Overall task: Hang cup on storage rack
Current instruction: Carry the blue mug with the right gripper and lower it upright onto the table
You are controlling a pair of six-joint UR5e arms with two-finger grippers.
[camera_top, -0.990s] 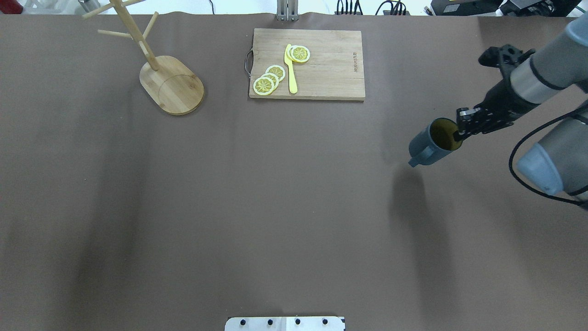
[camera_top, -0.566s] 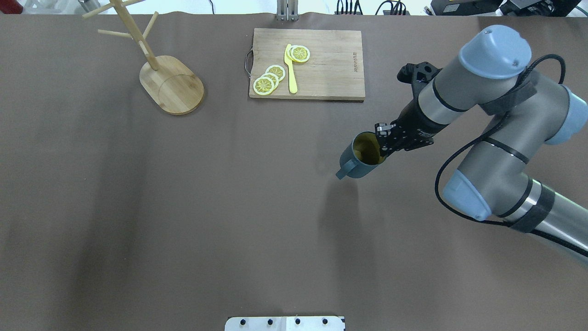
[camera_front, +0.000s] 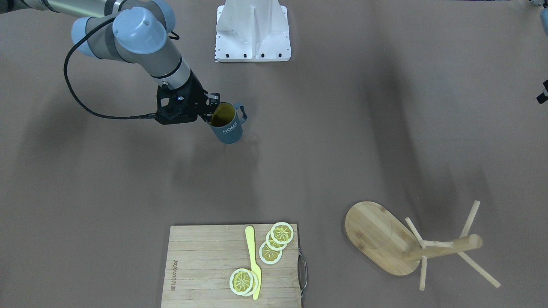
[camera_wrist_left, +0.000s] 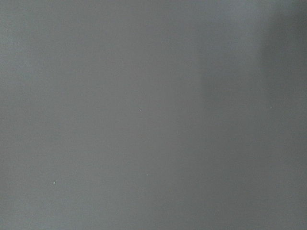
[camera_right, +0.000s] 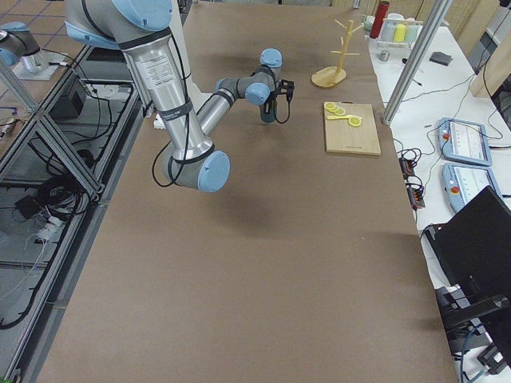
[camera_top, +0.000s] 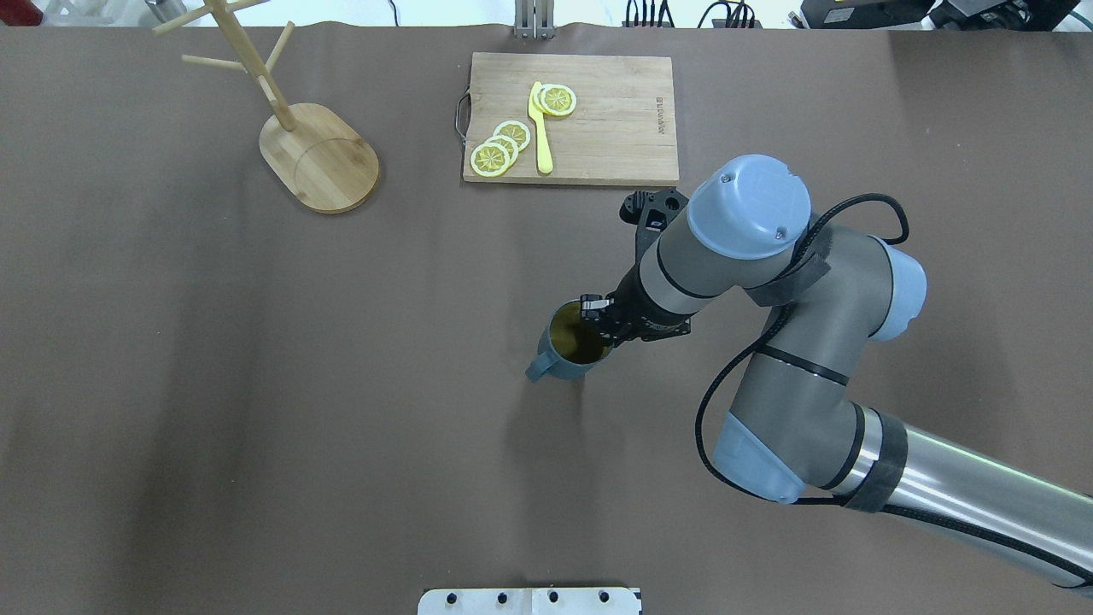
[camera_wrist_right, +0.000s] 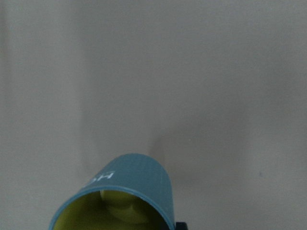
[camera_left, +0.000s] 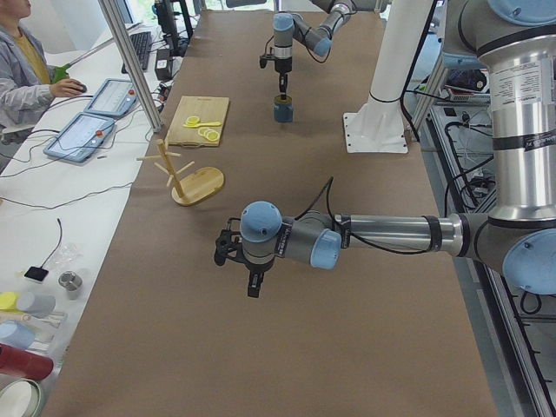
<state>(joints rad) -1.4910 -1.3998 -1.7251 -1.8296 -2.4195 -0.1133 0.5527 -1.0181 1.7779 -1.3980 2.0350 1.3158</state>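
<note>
Carried leftward over the last second, the cup (camera_top: 568,352) hung over mid-table, well apart from the storage rack (camera_top: 323,162).
The right gripper (camera_top: 596,323) pinched its rim, one finger inside; the left gripper (camera_left: 252,285) showed only from afar, finger state untellable.

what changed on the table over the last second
The right gripper carried the cup across the table toward the robot's left and somewhat nearer its base, from near the right edge to about the middle. It kept its hold on the cup's rim; nothing was let go. The storage rack, cutting board, lemon slices and yellow knife stayed put.
</note>
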